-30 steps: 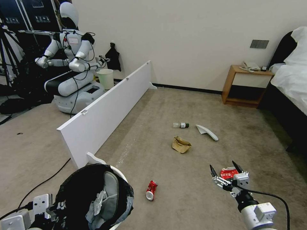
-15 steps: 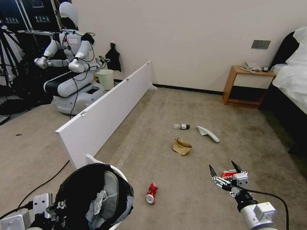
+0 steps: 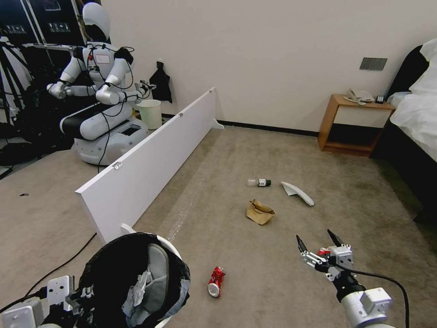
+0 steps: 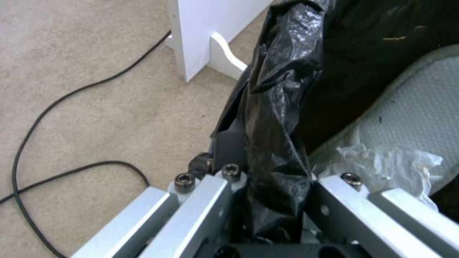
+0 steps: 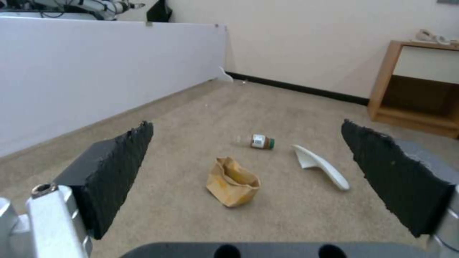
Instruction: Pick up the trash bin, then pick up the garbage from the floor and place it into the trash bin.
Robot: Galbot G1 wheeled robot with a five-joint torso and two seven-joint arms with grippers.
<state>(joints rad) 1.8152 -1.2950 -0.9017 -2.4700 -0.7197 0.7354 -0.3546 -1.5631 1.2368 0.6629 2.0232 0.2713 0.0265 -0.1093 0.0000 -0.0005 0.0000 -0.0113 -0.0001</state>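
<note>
1. Left gripper [image 4: 275, 200] near left, fingers pinching the black liner at the rim of the trash bin [image 3: 136, 278]; bin held up off the floor [image 3: 255, 269].
2. Inside the bin: a white slipper [image 3: 157, 273] and crumpled tissue [image 3: 139, 284].
3. Right gripper [image 3: 318, 248] near right, above the carpet, fingers spread wide, holding nothing; red wrapper [image 3: 324, 251] shows just behind it, mostly hidden.
4. Crushed red can [image 3: 215, 281] lies on the floor between bin and right gripper.
5. Farther out: brown paper bag [image 3: 259, 212], green-capped bottle [image 3: 259, 182] beyond it, second white slipper [image 3: 298, 193] to the right of both.
6. White board [image 3: 150, 155] stands on edge along the left; another robot [image 3: 98, 86] behind it, far left.
</note>
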